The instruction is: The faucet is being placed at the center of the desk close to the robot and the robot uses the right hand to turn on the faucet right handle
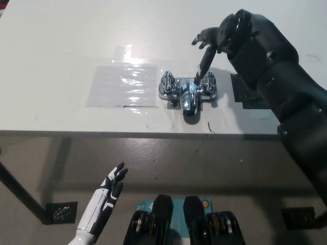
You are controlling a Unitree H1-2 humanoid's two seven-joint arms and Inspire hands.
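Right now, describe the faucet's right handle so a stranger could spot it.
On the white desk, near the middle of its front edge, sits a chrome faucet. Its right handle is the knob on the side of the black square patch, not the clear sheet, and a finger of the black right hand points down at it.

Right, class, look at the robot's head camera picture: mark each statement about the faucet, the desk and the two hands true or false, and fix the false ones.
1. The faucet stands near the front edge of the desk. True.
2. The white left hand rests on the desk. False: it hangs below the desk, open and empty.
3. The black right hand is a closed fist. False: its fingers are spread, reaching down at the faucet.
4. A clear plastic sheet lies at the faucet's left. True.
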